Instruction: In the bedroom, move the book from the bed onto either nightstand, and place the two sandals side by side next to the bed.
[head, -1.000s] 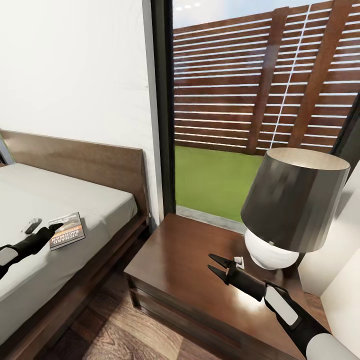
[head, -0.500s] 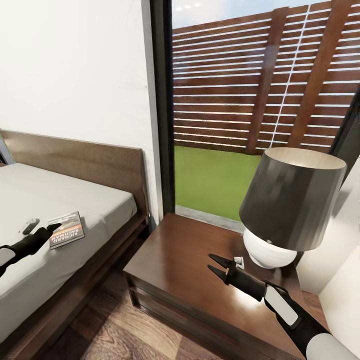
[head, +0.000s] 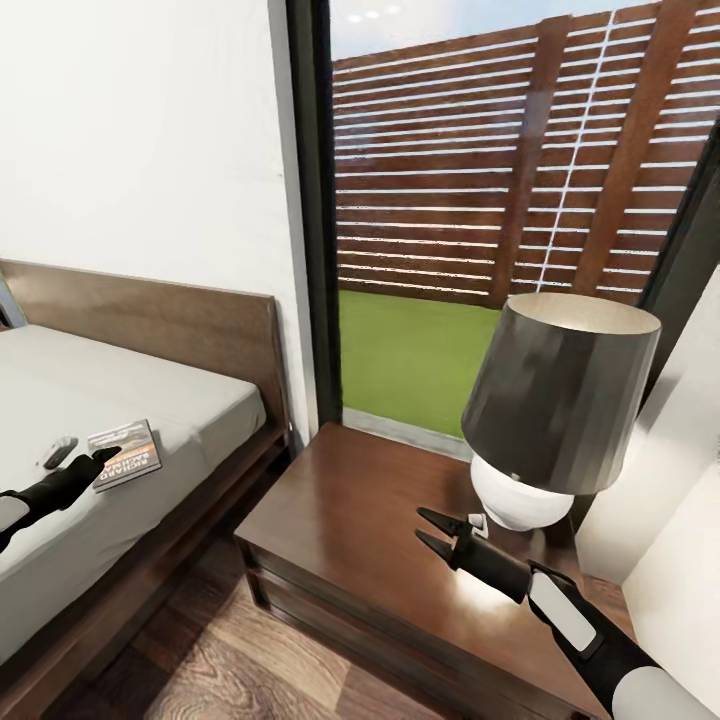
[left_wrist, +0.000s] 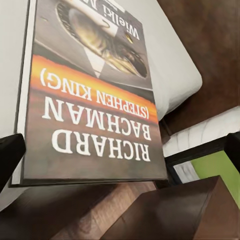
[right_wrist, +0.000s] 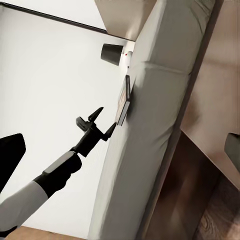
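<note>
Head view, book (head: 124, 454) on grey bed (head: 170, 415), claw perhaps touching

At the left edge of the head view the bed (head: 120, 480) is cut off, and the left arm runs out of frame there. The lamp (head: 550, 410) hides the far right part of the nightstand (head: 370, 520). In the left wrist view the book (left_wrist: 90, 100) loses its top at the frame's upper edge.

Book (head: 124, 453) on bed (head: 150, 420), seemingly left of nightstand (head: 380, 520).
</note>
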